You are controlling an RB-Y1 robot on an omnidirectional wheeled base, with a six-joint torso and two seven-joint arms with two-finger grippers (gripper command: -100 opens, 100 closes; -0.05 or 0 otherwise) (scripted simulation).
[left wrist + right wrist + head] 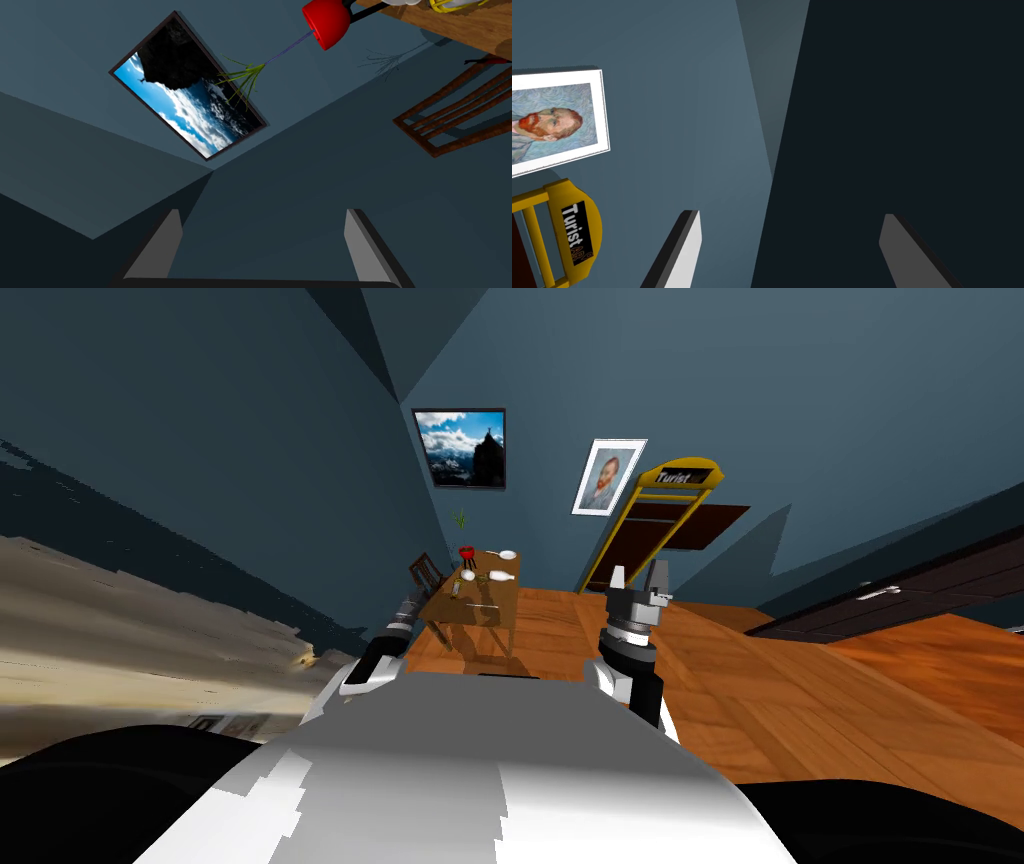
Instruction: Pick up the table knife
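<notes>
Your left gripper (262, 216) and right gripper (638, 578) both stood wide open and empty, far from the wooden table (497, 592) bearing a thin table knife (482, 604).

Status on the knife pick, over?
Left gripper and right gripper: jaws open, holding nothing. Knife: thin sliver on table, far ahead, out of reach. Chair beside table.

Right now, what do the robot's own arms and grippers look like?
The left arm and right arm are white and light grey shells with dark joints. The left gripper and right gripper each have two thin, flat, light grey jaws with dark edges on a dark box. No cables or markings.
</notes>
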